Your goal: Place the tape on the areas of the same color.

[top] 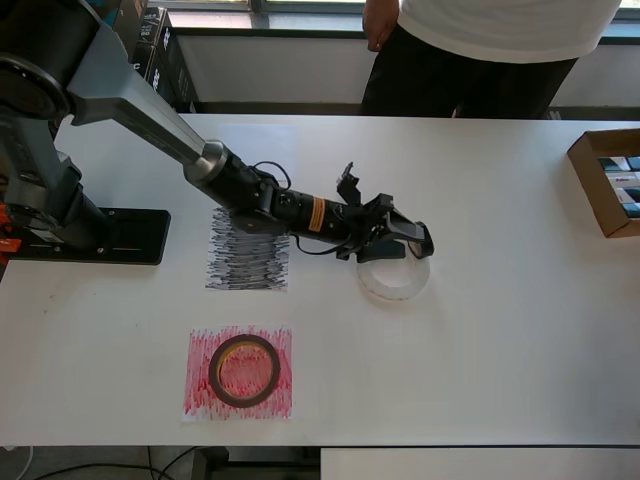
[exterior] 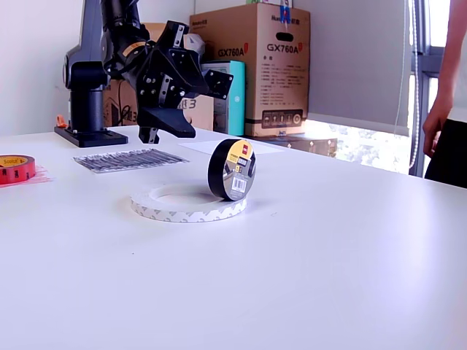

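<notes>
A small black roll [top: 424,241] [exterior: 232,169] stands on its edge at the rim of the wide white ring [top: 393,281] [exterior: 187,203], which lies flat on the table. My gripper [top: 386,226] [exterior: 184,109] hangs just behind the black roll, open and apart from it, holding nothing. The red roll [top: 244,370] [exterior: 16,167] lies on the scribbled red sheet [top: 200,395]. The scribbled black sheet [top: 246,262] [exterior: 128,158] is partly under my arm and bears no roll. The plain white sheet [top: 268,148] [exterior: 226,146] lies beyond it.
An open cardboard box [top: 606,180] sits at the overhead view's right table edge. A person [top: 480,50] [exterior: 446,131] stands at the far side. The arm's base plate [top: 100,236] is at the left. Stacked boxes [exterior: 252,69] stand behind the table.
</notes>
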Available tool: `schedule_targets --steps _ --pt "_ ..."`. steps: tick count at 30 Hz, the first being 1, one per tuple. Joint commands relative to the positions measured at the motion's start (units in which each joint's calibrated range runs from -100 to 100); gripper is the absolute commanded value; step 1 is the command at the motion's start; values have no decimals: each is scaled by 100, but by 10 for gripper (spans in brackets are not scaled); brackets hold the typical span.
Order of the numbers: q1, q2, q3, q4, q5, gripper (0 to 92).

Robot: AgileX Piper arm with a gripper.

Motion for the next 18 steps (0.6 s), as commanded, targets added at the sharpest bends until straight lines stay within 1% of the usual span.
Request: schedule_targets --steps 1,18 --pt "-21 -36 -68 -60 -47 592" --pt "35 30 -13 -60 -55 592"
